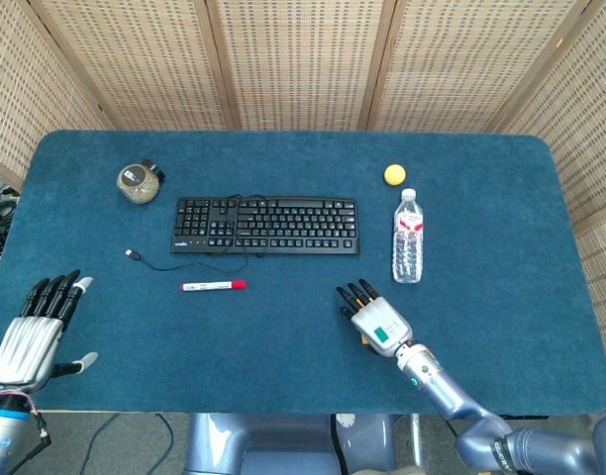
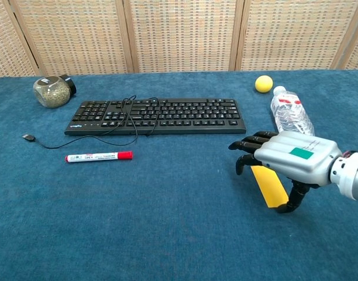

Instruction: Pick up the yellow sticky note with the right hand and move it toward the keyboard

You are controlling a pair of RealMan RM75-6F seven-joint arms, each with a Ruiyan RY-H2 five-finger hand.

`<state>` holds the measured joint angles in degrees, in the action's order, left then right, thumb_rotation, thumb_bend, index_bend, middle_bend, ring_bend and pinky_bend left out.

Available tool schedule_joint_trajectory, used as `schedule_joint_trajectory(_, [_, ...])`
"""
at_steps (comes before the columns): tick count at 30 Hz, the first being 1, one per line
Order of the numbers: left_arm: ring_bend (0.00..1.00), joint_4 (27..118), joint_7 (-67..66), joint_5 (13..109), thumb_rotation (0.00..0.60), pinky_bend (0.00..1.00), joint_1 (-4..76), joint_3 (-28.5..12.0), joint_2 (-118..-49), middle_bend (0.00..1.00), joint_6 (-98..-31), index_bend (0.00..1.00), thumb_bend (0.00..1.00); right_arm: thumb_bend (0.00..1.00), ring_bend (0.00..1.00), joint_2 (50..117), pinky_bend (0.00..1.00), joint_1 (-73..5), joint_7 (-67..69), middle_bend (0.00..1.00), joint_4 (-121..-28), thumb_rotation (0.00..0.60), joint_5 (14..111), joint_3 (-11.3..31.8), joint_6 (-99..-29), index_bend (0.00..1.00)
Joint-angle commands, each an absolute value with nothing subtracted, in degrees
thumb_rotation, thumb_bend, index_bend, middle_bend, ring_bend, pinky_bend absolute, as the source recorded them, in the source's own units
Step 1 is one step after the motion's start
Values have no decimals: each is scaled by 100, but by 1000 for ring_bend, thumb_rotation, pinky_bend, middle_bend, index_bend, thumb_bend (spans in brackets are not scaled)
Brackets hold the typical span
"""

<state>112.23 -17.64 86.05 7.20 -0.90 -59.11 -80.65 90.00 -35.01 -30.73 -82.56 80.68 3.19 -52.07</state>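
Table (image 1: 501, 198), covered in blue cloth, carries all items. Keyboard (image 1: 266, 225), black, lies flat beyond the right hand (image 1: 374, 322) and toward its left, well apart from it; its cable (image 1: 189, 265) loops off the front edge and ends in a plug. Water bottle (image 1: 408, 236) lies on its side just beyond the right hand, toward its outer side, cap pointing away. Right hand hangs palm down over the yellow sticky note (image 2: 269, 185), fingers (image 2: 247, 144) spread and slightly curled, thumb pointing down at the note's near end; in the chest view the note lies flat on the cloth beneath the palm, mostly covered in the head view. Whether any fingertip touches the note cannot be told; the note is not lifted and nothing is in the grasp. Left hand (image 1: 31, 332) rests at the near left edge, far from the right hand, fingers straight and parted, holding nothing. Jar (image 1: 140, 182) lies beyond the keyboard's far end. Red-capped marker (image 1: 213, 285) lies near the keyboard's front. Yellow ball (image 1: 394, 174) sits just beyond the bottle.
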Motion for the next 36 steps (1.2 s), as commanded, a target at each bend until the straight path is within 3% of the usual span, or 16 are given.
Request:
schedule_joint_trajectory(1, [0,11226,-1754,8607,600,0,722,-89,-5907,0,-8069,0,0,0,0,9030,0,-3514,-3131,0,-8199,600,8007,300,-5189,257])
schedule_joint_trajectory(6, [0,11232,-1722,8621,600,0,726,-75,-5888,0,-8072,0,0,14,0,9102,0,-3546,-3220,0,-8058,600,7841,345,-5204,258])
schedule_joint_trajectory(13, [0,11234,-1682,8620,600,0,724,-69,-5873,0,-8089,0,0,248,0,8977,0,-3539,-2944,0,-8196,600,8017,444,-5552,262])
schedule_joint_trajectory(15, [0,11234,-1682,8620,600,0,727,-67,-5873,0,-8086,0,0,240,0,8923,0,-3536,-2863,0,-8245,600,8101,436,-5619,246])
schedule_joint_trajectory(19, [0,11241,-1706,8640,600,0,731,-49,-5881,0,-8079,0,0,130,0,8662,0,-3512,-2590,0,-8489,600,8341,349,-5742,192])
schedule_joint_trajectory(25, [0,11253,-1720,8657,600,0,724,-39,-5884,0,-8101,0,0,72,0,8486,0,-3508,-2688,0,-8606,600,8338,196,-5610,202])
schedule_joint_trajectory(36, [0,11253,-1694,8663,600,0,721,-25,-5874,0,-8110,0,0,132,0,8619,0,-3492,-2928,0,-8424,600,8309,26,-5517,335])
